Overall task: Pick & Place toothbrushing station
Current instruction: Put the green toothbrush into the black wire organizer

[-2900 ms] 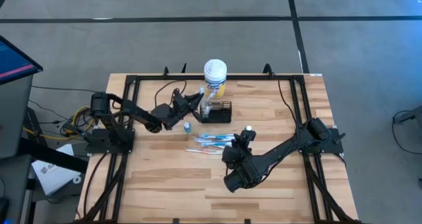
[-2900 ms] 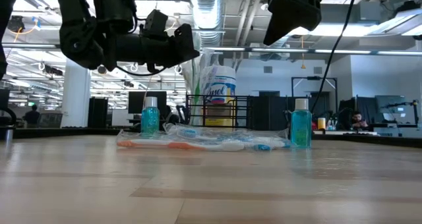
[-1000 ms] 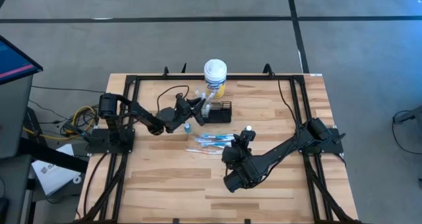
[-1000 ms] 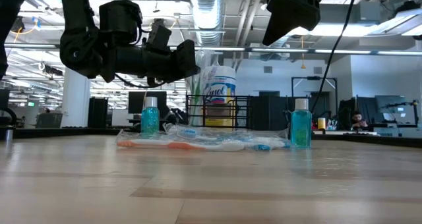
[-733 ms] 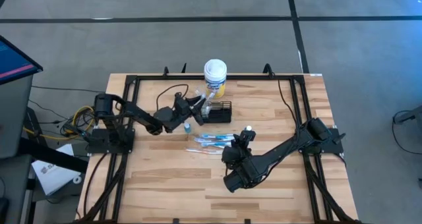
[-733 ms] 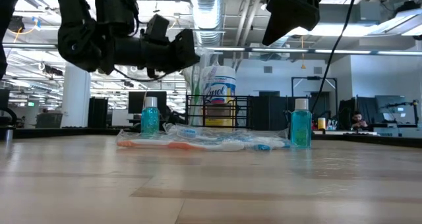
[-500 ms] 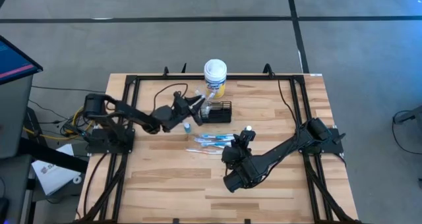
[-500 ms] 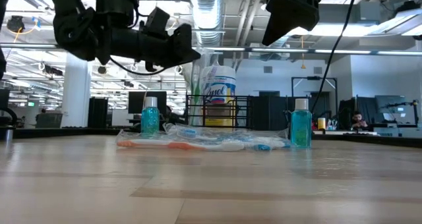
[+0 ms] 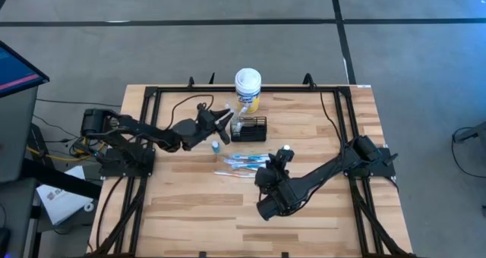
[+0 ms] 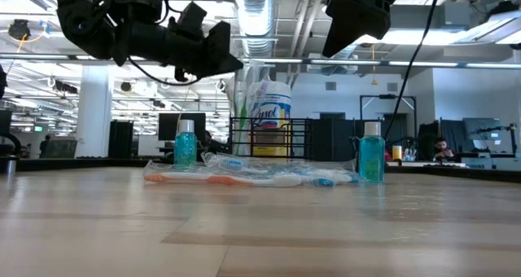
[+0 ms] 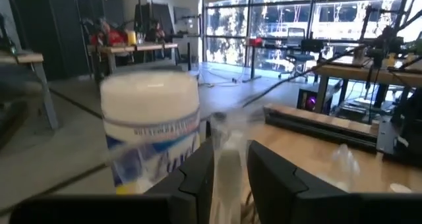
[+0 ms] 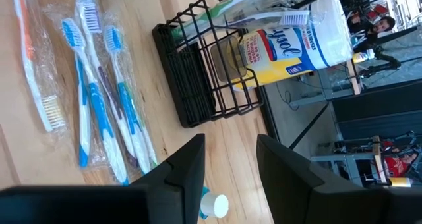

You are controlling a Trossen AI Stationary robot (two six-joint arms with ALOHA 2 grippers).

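Two arms are in my view. Since a moment ago the left gripper (image 9: 225, 118) has shifted slightly, now above the caddy's (image 9: 250, 128) left end, fingers slightly apart, a wrapped toothbrush showing between them; I cannot tell if it's gripped. That caddy sits far-centre, touching the canister (image 9: 248, 86) labelled "Lysol" (image 12: 275, 45). My right gripper (image 9: 282, 158) hangs open near the loose toothbrushes (image 9: 241, 165)
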